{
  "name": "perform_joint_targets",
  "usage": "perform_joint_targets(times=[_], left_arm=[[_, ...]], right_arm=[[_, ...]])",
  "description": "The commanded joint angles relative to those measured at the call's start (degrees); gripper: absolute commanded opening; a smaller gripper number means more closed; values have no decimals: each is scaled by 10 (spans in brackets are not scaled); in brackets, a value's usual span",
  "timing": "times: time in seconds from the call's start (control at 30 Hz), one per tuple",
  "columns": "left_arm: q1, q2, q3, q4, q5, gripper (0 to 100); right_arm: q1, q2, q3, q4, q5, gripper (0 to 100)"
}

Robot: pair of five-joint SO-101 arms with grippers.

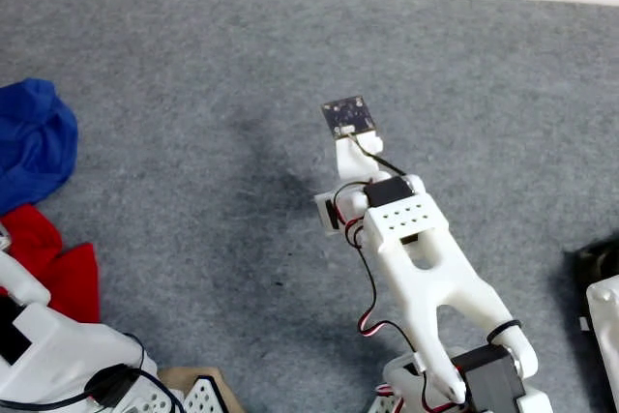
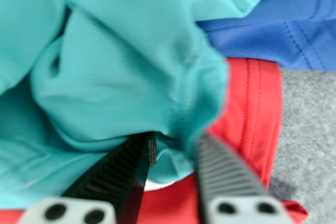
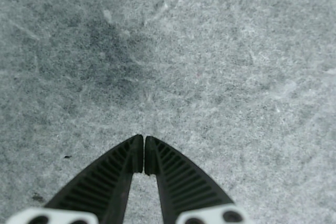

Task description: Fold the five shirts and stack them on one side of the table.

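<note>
A teal shirt (image 2: 121, 72) lies crumpled over a red shirt (image 2: 252, 108), and a blue shirt (image 2: 283, 30) lies beyond them. My left gripper (image 2: 177, 148) is open, its black fingers either side of a hanging fold of the teal shirt. From above, the blue shirt (image 1: 34, 137) and red shirt (image 1: 48, 263) are bunched at the table's left edge, near the left arm's base (image 1: 58, 355). The right arm (image 1: 416, 239) stretches over the middle of the table. My right gripper (image 3: 143, 140) is shut with nothing in it, just above bare grey tabletop (image 3: 210, 51).
Grey felt-like table surface (image 1: 193, 94) spreads across the middle and back. A black object (image 1: 595, 263) sits at the right edge beside a white part. A tan board corner (image 1: 193, 374) shows at the front near the left arm.
</note>
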Motion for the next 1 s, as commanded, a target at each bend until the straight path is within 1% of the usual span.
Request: perform_joint_targets(times=[0.0,0.17,0.27,0.37,0.5,0.67,0.87,0.97], left_arm=[[22,-4,-19,4,-25,20],[47,-7,-17,8,-25,6],[91,-8,-22,27,-12,6],[165,-10,-23,44,25,6],[288,-10,-26,44,79,6],[439,-9,-67,44,141,6],[596,-9,-114,44,187,6],[660,-8,-136,44,205,6]], right_arm=[[-7,-18,-3,-8,-7,26],[-7,-18,-3,-8,-7,26],[-7,-18,-4,-8,-7,26],[-7,-18,-4,-8,-7,26],[-7,-18,-2,-9,-7,26],[-6,-18,-2,-9,-7,26],[3,-17,0,-25,-7,26],[13,-17,0,-25,-7,26]])
